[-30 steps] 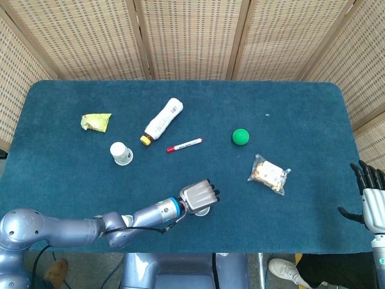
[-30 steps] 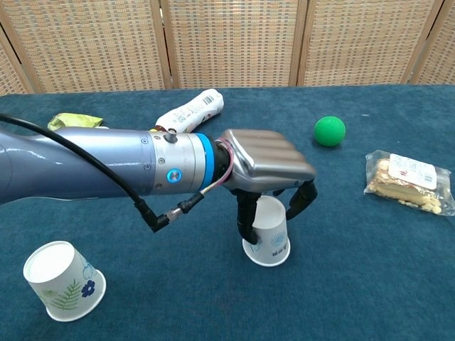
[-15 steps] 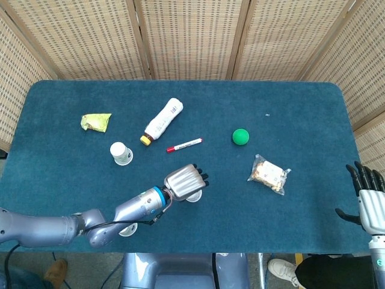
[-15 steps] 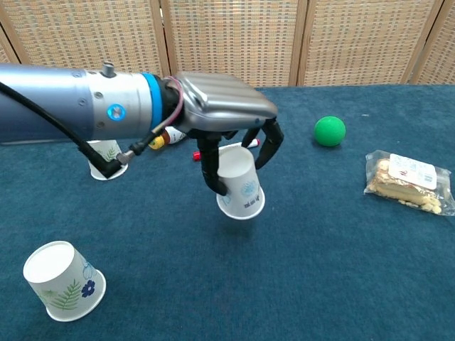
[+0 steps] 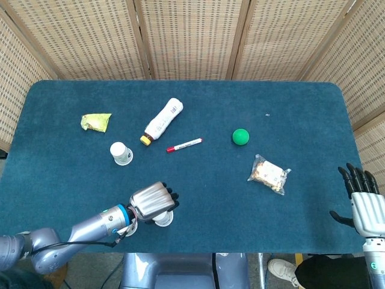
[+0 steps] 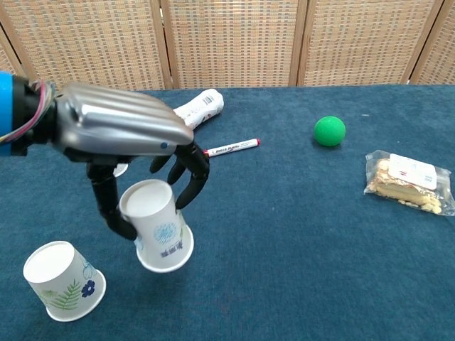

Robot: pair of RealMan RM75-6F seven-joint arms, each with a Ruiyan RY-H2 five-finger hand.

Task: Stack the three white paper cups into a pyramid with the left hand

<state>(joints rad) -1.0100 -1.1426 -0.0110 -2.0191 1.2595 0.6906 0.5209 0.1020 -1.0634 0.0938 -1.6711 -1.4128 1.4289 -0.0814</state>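
My left hand (image 5: 153,203) (image 6: 121,131) grips an upside-down white paper cup (image 6: 158,227) (image 5: 163,218) from above, near the table's front edge. The cup tilts slightly, its rim low over the blue cloth. A second white cup (image 6: 64,280) with a leaf and flower print stands upside down just left of it, a small gap between them; in the head view my forearm hides most of it. The third cup (image 5: 121,153) stands farther back on the left. My right hand (image 5: 361,205) hangs off the table's right edge, fingers spread and holding nothing.
A white bottle (image 5: 163,120) (image 6: 195,108) lies at the back left, with a red marker (image 5: 184,145) (image 6: 232,147) beside it. A green ball (image 5: 240,136) and a snack bag (image 5: 269,174) sit to the right. A yellow-green wrapper (image 5: 96,122) lies far left.
My left hand has carried the cup from the table's middle front toward the left and nearer the front edge, ending beside the leaf-print cup. The right hand drifted only slightly.
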